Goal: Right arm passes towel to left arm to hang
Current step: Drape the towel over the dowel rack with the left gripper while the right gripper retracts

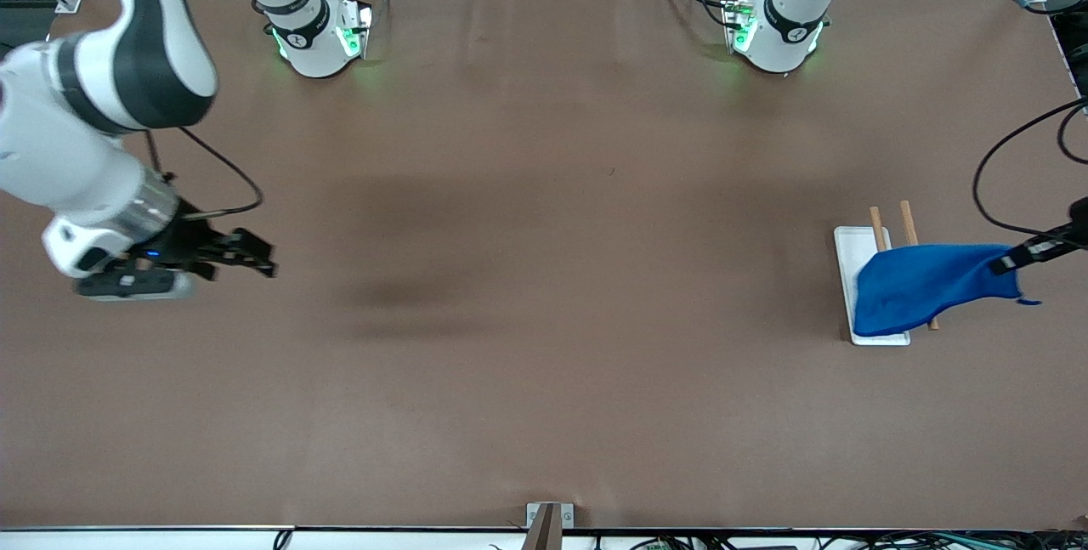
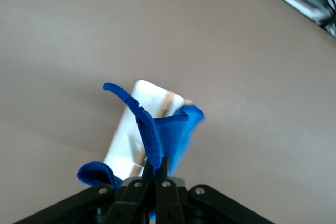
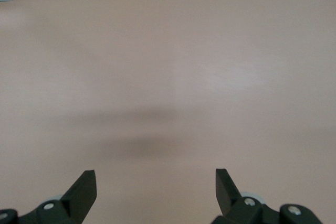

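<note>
- Towel (image 1: 922, 286) first: a small bright blue soft cloth with a darker stitched edge is hanging in the air at the left arm's end of the table, pinched at one corner and sagging down over a rack.
- Its lower part is draping across the white rectangular tray base (image 1: 850, 278) of that rack and across two thin wooden rods (image 1: 908, 221) that are sticking out above the cloth in the front view; whether the cloth is resting on the rods or only hanging in front of them, I cannot tell.
- A tiny blue corner loop (image 1: 1028, 302) is dangling just past the pinched corner.
- The left gripper (image 1: 1013, 261), black and two-fingered, is reaching in over the table edge at that end, its fingers (image 2: 164, 174) clenched tight on the towel's edge; in the left wrist view the blue folds (image 2: 157, 129) are rising straight out of the closed fingertips, with the white tray (image 2: 126, 135) lying underneath.
- The right gripper (image 1: 246, 257), also black, on the white jointed right arm (image 1: 102, 99) with its silver wrist ring, is hovering over bare brown tabletop (image 1: 544, 320) at the right arm's end, well apart from the towel and rack.
- Its fingers (image 3: 84, 190) are standing spread wide and holding nothing, with only the brown surface showing between them in the right wrist view.
- Both green-lit arm bases (image 1: 319, 40) are standing along the table's edge farthest from the front camera.
</note>
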Motion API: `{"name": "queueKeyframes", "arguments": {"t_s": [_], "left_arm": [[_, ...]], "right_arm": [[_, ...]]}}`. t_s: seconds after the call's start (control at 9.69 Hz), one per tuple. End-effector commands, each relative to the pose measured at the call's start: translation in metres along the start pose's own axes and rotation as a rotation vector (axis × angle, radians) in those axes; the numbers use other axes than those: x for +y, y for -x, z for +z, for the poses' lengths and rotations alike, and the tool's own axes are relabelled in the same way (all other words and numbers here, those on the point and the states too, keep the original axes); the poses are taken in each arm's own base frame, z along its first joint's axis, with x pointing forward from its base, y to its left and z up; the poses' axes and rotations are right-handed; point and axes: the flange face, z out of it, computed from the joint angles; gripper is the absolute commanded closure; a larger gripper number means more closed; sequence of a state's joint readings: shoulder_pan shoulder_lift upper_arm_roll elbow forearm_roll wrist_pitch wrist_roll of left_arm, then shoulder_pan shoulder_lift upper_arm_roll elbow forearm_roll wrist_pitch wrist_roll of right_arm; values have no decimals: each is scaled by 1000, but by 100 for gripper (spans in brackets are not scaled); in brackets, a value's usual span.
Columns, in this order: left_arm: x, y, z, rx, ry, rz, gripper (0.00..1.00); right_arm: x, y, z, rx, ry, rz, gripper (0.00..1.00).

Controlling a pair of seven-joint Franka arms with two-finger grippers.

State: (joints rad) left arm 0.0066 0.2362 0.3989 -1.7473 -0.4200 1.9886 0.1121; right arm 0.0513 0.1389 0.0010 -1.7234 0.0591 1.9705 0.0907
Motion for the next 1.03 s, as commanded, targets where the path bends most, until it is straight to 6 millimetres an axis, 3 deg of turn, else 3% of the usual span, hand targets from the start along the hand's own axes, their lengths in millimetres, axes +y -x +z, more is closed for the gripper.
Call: {"name": "queueKeyframes", "arguments": {"t_s": [0.0,0.21,0.31,0.41,0.52,0.62,0.72,0.83,0.93], "left_arm": [[-33,4,17,-10,-35,-106,100],[-45,5,45,-56,-56,-129,100],[-52,5,53,-69,-60,-125,100],[-62,5,67,-88,-72,-143,100],[-76,7,76,-107,-79,-173,98],[-92,8,76,-109,-77,-194,89],[-92,6,82,-116,-88,-189,52],[-83,1,76,-103,-94,-169,1],[-74,-4,60,-81,-88,-150,0]], "right_arm": [[42,24,-62,-41,102,63,0],[77,56,-117,-61,97,125,0],[88,64,-140,-79,92,148,0],[87,65,-171,-66,87,152,0],[87,66,-185,-85,82,157,0],[92,66,-182,-109,82,147,0],[90,66,-182,-103,81,110,0],[88,65,-183,-100,81,113,0],[87,66,-183,-103,80,114,0]]}}
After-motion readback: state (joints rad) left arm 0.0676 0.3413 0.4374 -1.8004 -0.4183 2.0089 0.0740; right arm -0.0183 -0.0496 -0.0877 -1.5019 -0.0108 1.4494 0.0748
